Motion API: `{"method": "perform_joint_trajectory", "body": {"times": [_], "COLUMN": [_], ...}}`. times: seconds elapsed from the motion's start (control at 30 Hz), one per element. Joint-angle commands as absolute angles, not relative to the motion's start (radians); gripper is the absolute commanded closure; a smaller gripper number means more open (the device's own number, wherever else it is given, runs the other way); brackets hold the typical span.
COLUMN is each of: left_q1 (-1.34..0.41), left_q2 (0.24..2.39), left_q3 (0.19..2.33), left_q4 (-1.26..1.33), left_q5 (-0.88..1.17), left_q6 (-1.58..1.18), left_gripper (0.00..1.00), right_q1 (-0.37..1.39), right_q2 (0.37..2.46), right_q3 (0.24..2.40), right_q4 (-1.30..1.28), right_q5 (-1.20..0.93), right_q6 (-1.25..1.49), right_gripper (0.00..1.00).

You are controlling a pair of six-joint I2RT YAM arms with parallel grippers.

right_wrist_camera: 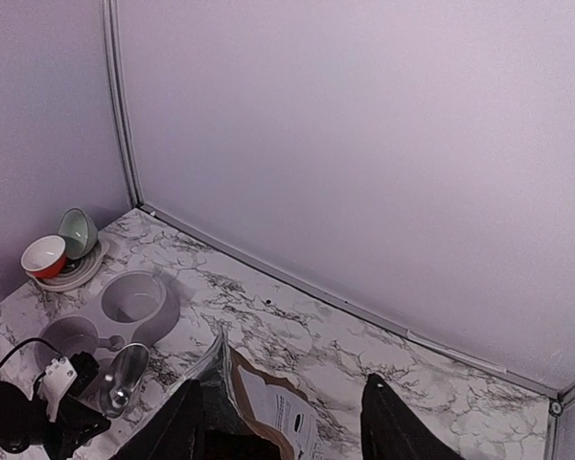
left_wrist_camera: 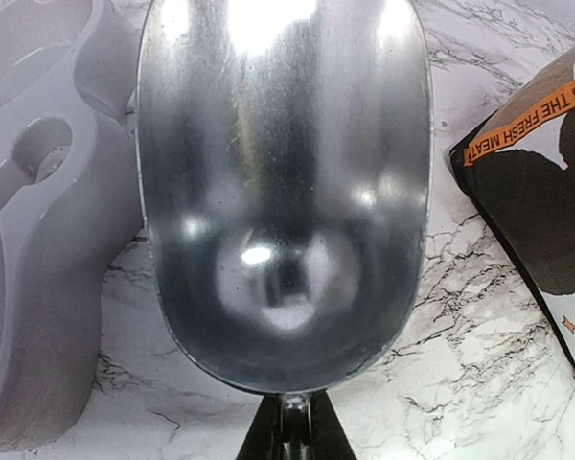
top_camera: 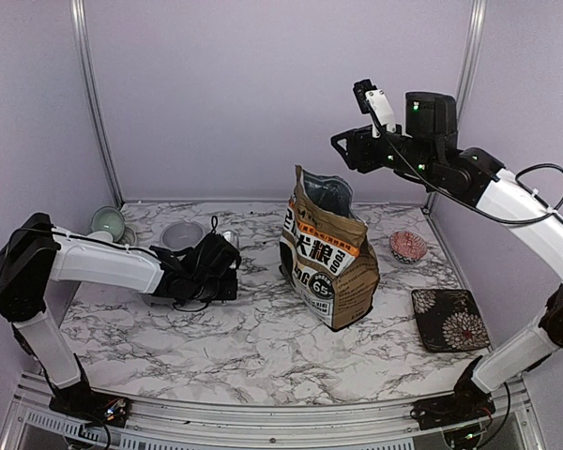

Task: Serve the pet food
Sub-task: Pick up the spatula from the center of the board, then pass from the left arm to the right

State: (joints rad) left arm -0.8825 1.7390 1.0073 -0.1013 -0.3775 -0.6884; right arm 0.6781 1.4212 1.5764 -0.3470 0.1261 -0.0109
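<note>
The left end effector (left_wrist_camera: 289,436) is pinching the handle of the empty scoop (left_wrist_camera: 283,192); the right end effector (right_wrist_camera: 284,412) is hanging spread above the bag (top_camera: 328,262), whose mouth needs steadying before scooping

The top camera sat high behind the table's (top_camera: 263,347) near edge, looking down toward the far wall, wide enough to take in both arms and the whole marble top. The left wrist camera hung very close over the metal scoop (left_wrist_camera: 283,192), facing along it. The left jaws showed at its bottom edge, the grey feeder (left_wrist_camera: 38,240) at the left and a corner of the printed bag (left_wrist_camera: 546,220) at the right. The right wrist camera rode high above the bag, looking down toward the far wall and far-left corner, with the right jaws at its lower edge. All three views shared bag and feeder; both wrist views shared the scoop.
</note>
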Motion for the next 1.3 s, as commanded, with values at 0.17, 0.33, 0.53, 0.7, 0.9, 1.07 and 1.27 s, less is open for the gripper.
{"method": "perform_joint_trajectory", "body": {"times": [0.17,0.33,0.53,0.7,0.9,1.07,1.27], "left_q1": [-0.877,-0.877,-0.878,-0.88,-0.884,-0.888,-0.901], "left_q2": [1.594,1.49,1.393,1.318,1.259,1.239,1.233], "left_q3": [0.959,0.89,0.852,0.841,0.843,0.82,0.772], "left_q4": [-0.062,0.001,0.023,0.038,0.054,0.151,0.279], "left_q5": [-0.449,-0.444,-0.439,-0.399,-0.374,-0.387,-0.412], "left_q6": [-0.536,-0.398,-0.261,-0.155,0.004,0.101,0.325], "left_gripper": [1.0,1.0,1.0,1.0,1.0,1.0,1.0], "right_q1": [0.673,0.673,0.692,0.723,0.77,0.782,0.783], "right_q2": [1.404,1.445,1.523,1.602,1.692,1.734,1.802], "right_q3": [1.638,1.681,1.761,1.841,1.92,1.933,1.974], "right_q4": [-0.34,-0.397,-0.48,-0.555,-0.619,-0.609,-0.632], "right_q5": [-0.073,-0.221,-0.343,-0.359,-0.379,-0.407,-0.437], "right_q6": [-0.052,-0.071,-0.084,-0.097,-0.113,-0.071,-0.041], "right_gripper": [0.44,0.43,0.43,0.43,0.43,0.43,0.43]}}
